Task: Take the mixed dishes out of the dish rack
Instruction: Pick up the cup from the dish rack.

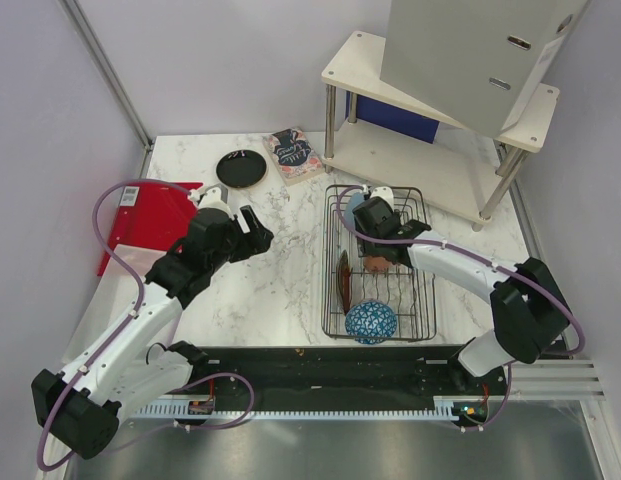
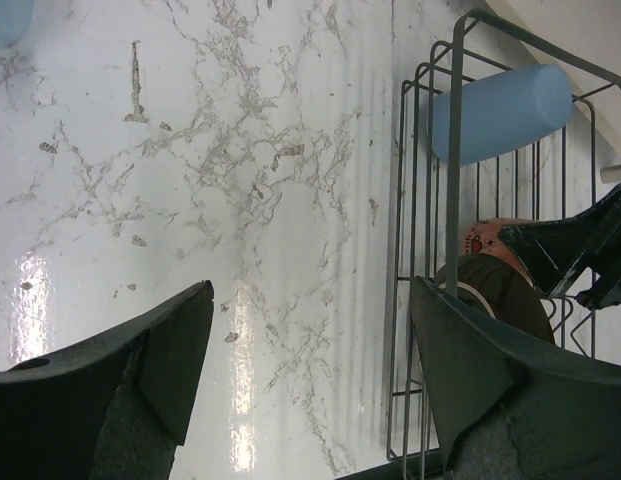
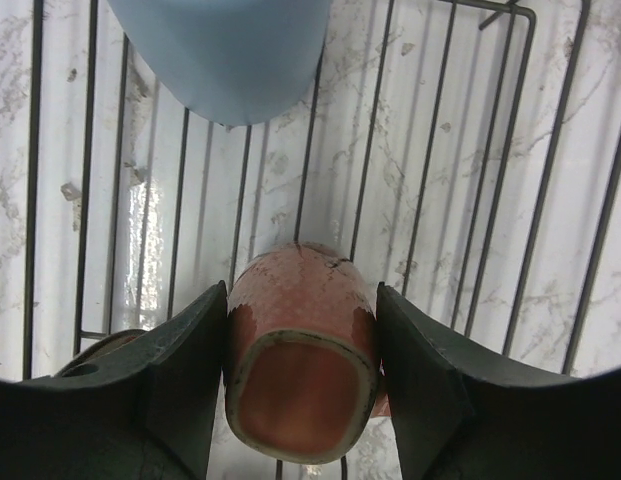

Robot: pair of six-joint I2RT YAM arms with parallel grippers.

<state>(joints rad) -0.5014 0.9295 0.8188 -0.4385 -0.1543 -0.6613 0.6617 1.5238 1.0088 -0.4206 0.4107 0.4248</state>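
Note:
The black wire dish rack [image 1: 326,262] stands right of centre. In it lie a light-blue cup [image 1: 352,212], a salmon-pink mug [image 1: 376,265], an upright dark red-brown plate [image 1: 342,282] and a blue-and-white patterned bowl [image 1: 371,322]. My right gripper [image 3: 302,290] reaches down into the rack, and both fingers press the sides of the mug [image 3: 302,350], which lies on its side with its base toward the camera. The light-blue cup [image 3: 225,50] lies just beyond it. My left gripper [image 2: 310,290] hangs open over bare marble, just left of the rack [image 2: 456,150]. A black plate [image 1: 241,168] lies on the table at the back.
A white two-tier shelf [image 1: 430,150] stands behind the rack at the back right. A patterned booklet [image 1: 293,154] lies next to the black plate. A red flat sheet [image 1: 150,225] lies at the left edge. Walls close in on both sides.

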